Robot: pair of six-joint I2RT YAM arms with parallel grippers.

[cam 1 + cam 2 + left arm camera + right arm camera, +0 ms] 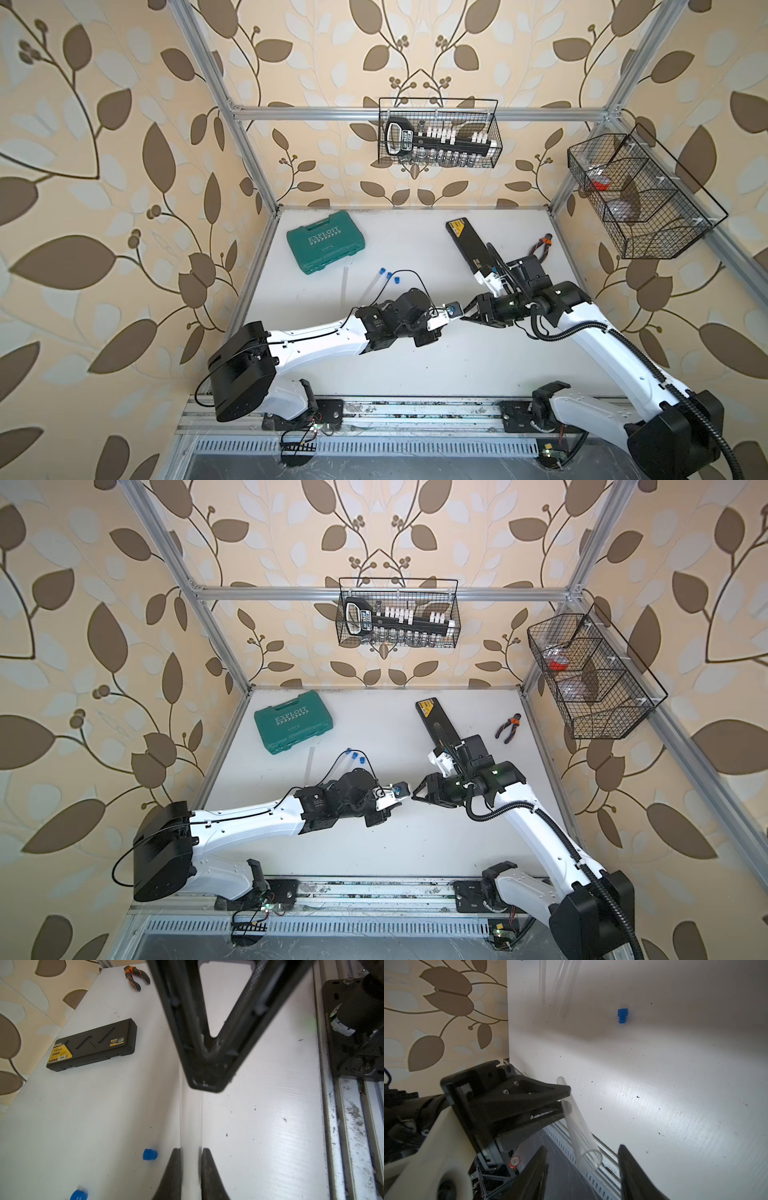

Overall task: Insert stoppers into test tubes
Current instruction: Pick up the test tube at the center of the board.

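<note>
My left gripper (190, 1149) is shut on a clear test tube (579, 1126) and holds it above the table. The tube's open mouth points at my right gripper (582, 1147). That gripper is open, one finger on each side of the mouth with gaps, and it holds nothing. In a top view the right gripper (464, 313) meets the left arm's tip mid-table. Loose blue stoppers (390, 275) (150, 1154) (622, 1017) lie on the white table. More test tubes (345, 286) (562, 980) lie beside them at the left.
A green tool case (326, 248) lies at the back left and a long black case (465, 245) at the back middle. Orange-handled pliers (508, 727) lie at the back right. Wire baskets (438, 133) (640, 195) hang on the walls. A metal rail (374, 415) runs along the front.
</note>
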